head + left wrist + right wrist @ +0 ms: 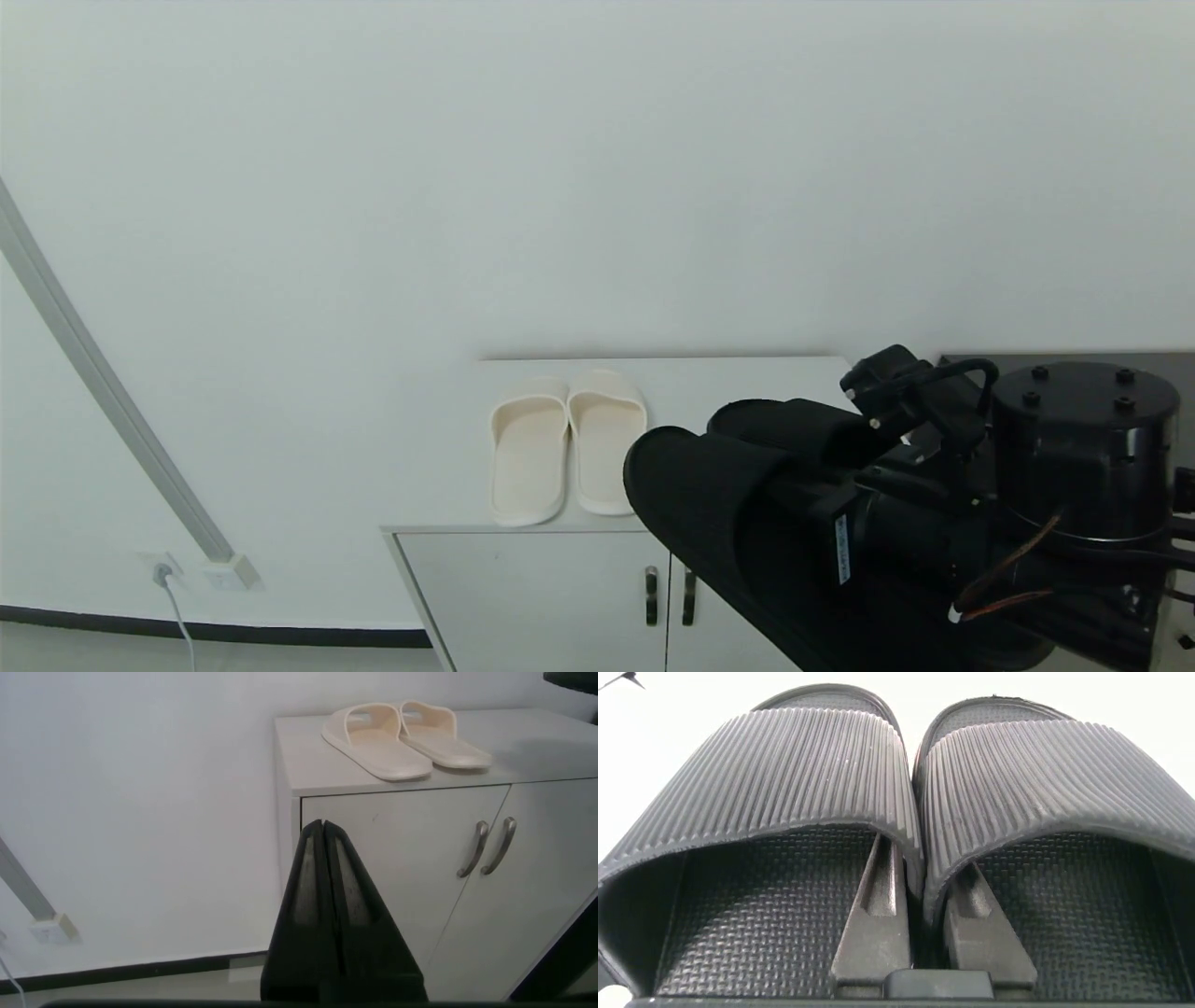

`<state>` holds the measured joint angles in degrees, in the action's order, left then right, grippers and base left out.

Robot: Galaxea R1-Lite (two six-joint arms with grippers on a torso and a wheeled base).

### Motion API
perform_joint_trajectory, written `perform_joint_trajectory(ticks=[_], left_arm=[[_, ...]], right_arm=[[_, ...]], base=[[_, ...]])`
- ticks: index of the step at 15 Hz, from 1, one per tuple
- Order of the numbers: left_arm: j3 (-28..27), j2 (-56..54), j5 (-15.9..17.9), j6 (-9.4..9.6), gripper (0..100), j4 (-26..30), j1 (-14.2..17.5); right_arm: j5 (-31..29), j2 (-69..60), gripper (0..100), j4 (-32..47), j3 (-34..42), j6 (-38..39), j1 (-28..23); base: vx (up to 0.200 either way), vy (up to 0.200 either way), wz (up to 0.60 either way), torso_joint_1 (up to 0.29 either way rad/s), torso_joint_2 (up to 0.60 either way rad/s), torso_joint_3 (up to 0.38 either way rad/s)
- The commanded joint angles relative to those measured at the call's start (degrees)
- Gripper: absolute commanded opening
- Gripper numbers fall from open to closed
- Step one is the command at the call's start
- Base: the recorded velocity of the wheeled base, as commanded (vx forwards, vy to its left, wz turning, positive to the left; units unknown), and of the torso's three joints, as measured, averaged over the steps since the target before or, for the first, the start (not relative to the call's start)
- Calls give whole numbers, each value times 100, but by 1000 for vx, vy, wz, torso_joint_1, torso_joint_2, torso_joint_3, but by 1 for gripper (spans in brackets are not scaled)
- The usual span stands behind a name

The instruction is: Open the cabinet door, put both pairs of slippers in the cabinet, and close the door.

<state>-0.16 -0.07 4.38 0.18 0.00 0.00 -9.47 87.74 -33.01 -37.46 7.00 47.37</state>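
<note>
- While the cabinet (747,378) stands with both doors shut and its handles (651,595) side by side, the cream slippers (567,448) lie paired on its top, near the front edge.
- The right gripper (924,863) holds the black slippers (709,504) before the cabinet's right half, one finger inside each, pinching their inner walls together.
- The left gripper (323,835) hangs before the left door (392,859), jaws pressed together, holding nothing.

White cabinet (523,597) — cream slippers (568,448) side by side on top; doors (597,607) shut.
</note>
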Motion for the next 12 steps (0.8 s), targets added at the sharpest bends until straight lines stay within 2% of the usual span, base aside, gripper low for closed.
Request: perform_joint_trajectory(ticks=[1,2,9,12], left_arm=[[-2,7,2,-1,0,0,0],[7,7,2,-1,0,0,0],[-2,7,2,-1,0,0,0],[-2,7,2,-1,0,0,0]], right_arm=[[-2,-46,0,-3,55,-5,44],[-2,-46,0,-3,64,-5,53],[-11,-37,0,-21,116,-5,79],[-11,-46,0,-39,257,-14,70]], base=[[0,0,0,0,0,0],[0,0,0,0,0,0],[-200,0,0,-1,2,1],[0,0,0,0,0,0]])
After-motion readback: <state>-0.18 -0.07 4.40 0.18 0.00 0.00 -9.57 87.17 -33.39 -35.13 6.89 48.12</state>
